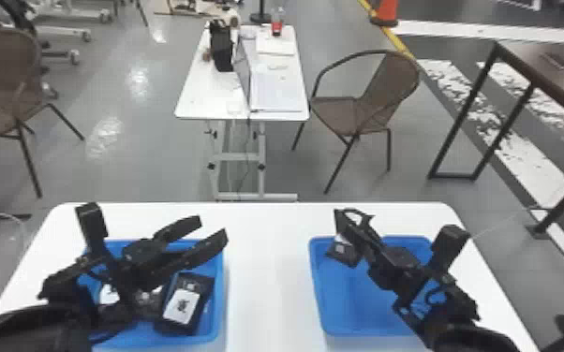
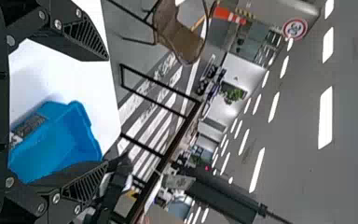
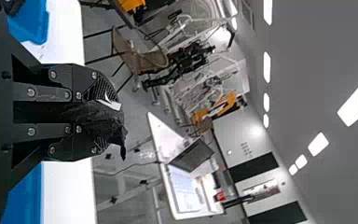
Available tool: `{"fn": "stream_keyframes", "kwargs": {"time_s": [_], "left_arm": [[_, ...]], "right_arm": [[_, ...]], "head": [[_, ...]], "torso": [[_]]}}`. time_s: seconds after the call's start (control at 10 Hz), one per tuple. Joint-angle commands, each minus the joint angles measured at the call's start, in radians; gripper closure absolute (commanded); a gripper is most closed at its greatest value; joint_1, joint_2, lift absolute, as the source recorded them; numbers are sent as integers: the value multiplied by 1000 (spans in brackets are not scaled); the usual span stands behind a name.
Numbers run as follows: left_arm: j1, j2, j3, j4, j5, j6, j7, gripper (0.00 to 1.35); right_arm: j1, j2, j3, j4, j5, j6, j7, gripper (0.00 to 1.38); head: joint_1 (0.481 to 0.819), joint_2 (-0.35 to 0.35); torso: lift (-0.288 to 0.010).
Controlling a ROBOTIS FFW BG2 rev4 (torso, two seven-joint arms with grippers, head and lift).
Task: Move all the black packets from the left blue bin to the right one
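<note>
My left gripper (image 1: 212,226) is over the left blue bin (image 1: 220,299), fingers apart with nothing between them; in the left wrist view the left gripper (image 2: 106,111) is also open. Inside the left bin, a black packet (image 1: 194,282) with a white label lies at the right side, with more packets partly hidden under the arm. My right gripper (image 1: 352,222) is above the far left part of the right blue bin (image 1: 319,299). In the right wrist view the right gripper (image 3: 107,114) is shut on a crumpled black packet (image 3: 86,113). This packet (image 1: 342,252) shows at that bin's far left corner.
Both bins stand on a white table (image 1: 271,281), with a gap between them. Beyond it are a second table (image 1: 201,100) with a laptop, brown chairs (image 1: 389,84) and a dark metal frame (image 1: 466,112) at the right.
</note>
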Motion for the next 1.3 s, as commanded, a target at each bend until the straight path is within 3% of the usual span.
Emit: {"fn": "stream_keyframes", "kwargs": {"time_s": [0.0,0.1,0.3,0.5,0.6,0.9,1.2], "left_arm": [[54,-2,74,-63,-4,5,23,-2],[68,-5,104,-74,-7,1,23,33],[77,-18,130,-80,-30,-5,28,334],[83,-38,156,-85,-61,25,31,349],[89,-38,169,-92,-93,38,33,355],[103,-38,279,-134,-251,136,45,406],[65,-38,311,-114,-448,283,59,417]], "right_arm": [[-38,-32,-9,139,-9,2,0,1276],[-66,-49,-14,207,1,2,0,1269],[-104,-56,-60,320,33,2,0,1177],[-101,-55,-88,345,36,-70,-57,262],[-78,-52,-92,307,-5,-91,-87,2],[28,-21,-92,58,-94,-148,-147,283],[98,10,-92,-103,-131,-151,-147,314]], "head": [[695,-86],[695,-73],[695,-65],[695,-82],[695,-98],[695,-97],[695,-14]], "torso": [[0],[0],[0],[0],[0],[0],[0]]}}
